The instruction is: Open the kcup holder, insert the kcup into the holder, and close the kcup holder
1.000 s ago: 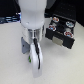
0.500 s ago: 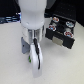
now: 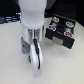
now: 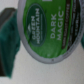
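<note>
white table [image 3: 10, 60] | kcup holder [image 3: 62, 33] holds pods | kcup [image 4: 50, 30] between jaws

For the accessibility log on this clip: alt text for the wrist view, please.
A round green kcup lid fills most of the wrist view, printed "Green Mountain" and "Dark Magic" in white. Blurred dark teal shapes flank it on both sides, likely the gripper's fingers, over a pale surface.

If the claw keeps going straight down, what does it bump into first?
Probably the white table: the wrist view shows the pod's green lid already between the jaws. How close the table is, I can't tell.
</note>
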